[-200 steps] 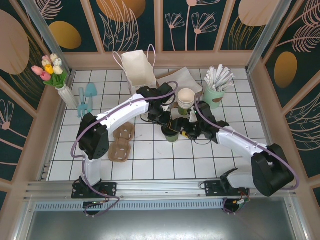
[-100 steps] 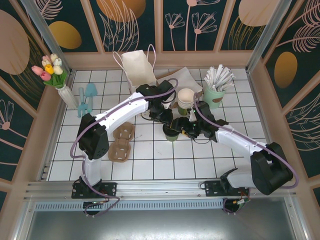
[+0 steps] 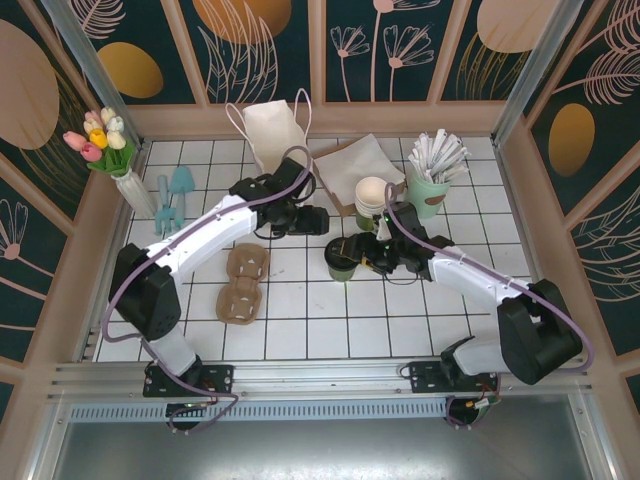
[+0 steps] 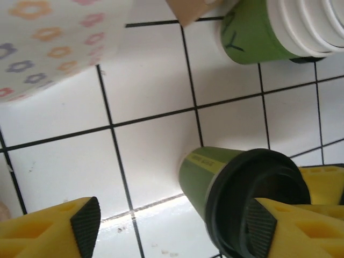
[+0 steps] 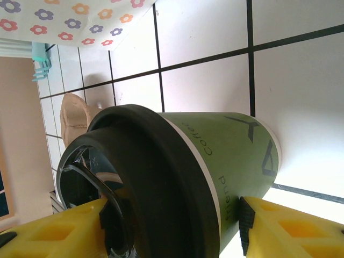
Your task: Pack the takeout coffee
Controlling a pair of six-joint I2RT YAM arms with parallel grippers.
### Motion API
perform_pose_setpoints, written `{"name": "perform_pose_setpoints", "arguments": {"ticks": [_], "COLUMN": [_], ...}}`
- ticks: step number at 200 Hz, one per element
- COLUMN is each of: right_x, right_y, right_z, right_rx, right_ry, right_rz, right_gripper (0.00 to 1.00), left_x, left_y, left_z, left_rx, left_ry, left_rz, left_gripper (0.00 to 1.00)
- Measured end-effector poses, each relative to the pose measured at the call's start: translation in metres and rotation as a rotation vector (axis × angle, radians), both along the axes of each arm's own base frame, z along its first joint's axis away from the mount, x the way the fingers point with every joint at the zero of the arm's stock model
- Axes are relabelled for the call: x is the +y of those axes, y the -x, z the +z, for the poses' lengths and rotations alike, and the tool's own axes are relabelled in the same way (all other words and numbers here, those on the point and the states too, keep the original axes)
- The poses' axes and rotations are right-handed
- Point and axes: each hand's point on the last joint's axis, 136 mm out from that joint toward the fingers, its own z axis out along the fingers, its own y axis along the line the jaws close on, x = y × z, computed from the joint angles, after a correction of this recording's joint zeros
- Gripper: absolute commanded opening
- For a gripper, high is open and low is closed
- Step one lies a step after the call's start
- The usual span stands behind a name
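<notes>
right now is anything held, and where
Left gripper is open, empty. Right gripper flanks the coffee near its lid; a grip cannot be told.

Your twin arms from above: left arm point(image 3: 205, 238) and right arm point(image 3: 470, 282), glossy white shells, black joint housings, lilac cable point(image 3: 106, 312) looped along each, black bases point(image 3: 190, 380). Your left gripper point(image 4: 173, 223): chunky yellow plastic fingers point(image 4: 37, 231) with moulded recesses, black pads point(image 4: 86, 220). Your right gripper point(image 5: 174, 217): same yellow, same black.

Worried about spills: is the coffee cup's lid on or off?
On. The black lid caps the top of the green cup in both wrist views.
</notes>
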Motion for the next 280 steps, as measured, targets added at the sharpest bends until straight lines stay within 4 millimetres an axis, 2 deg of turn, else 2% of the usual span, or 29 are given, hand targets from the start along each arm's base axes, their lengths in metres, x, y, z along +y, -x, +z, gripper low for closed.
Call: {"name": "perform_pose_setpoints", "arguments": {"ticks": [39,57,97,136,167,206,280], "right_x": [-0.003,-0.006,-0.010,-0.004,0.010,0.014,0.016], "right_y": [-0.003,-0.004,-0.003,0.002,-0.002,-0.012,-0.010], "right_z": [0.006,0.008,0.006,0.007,0.025,0.035,0.008], "right_rx": [-0.018,-0.022,-0.018,-0.040,-0.120,-0.172,-0.115], "right_ry": [0.054,0.083,0.109,0.133,0.151,0.208,0.378], "right_rz": [0.023,0.025,0.027,0.061,0.094,0.078,0.091], "right_gripper": [0.70,0.71,0.78,0.91,0.99,0.99,0.98], "left_x": [0.007,0.009,0.008,0.015,0.030,0.032,0.026], "left_y": [-0.005,-0.005,0.013,0.020,0.019,0.018,0.012], "left_z": [-0.015,-0.025,-0.048,-0.056,-0.065,-0.068,-0.074], "left_rx": [0.002,0.008,0.075,0.093,0.101,0.102,0.104], "left_ry": [-0.002,0.003,0.089,0.116,0.097,0.094,0.115], "left_rz": [0.101,0.136,0.144,0.185,0.254,0.280,0.283], "left_gripper": [0.85,0.82,0.79,0.87,0.95,0.98,0.98]}}
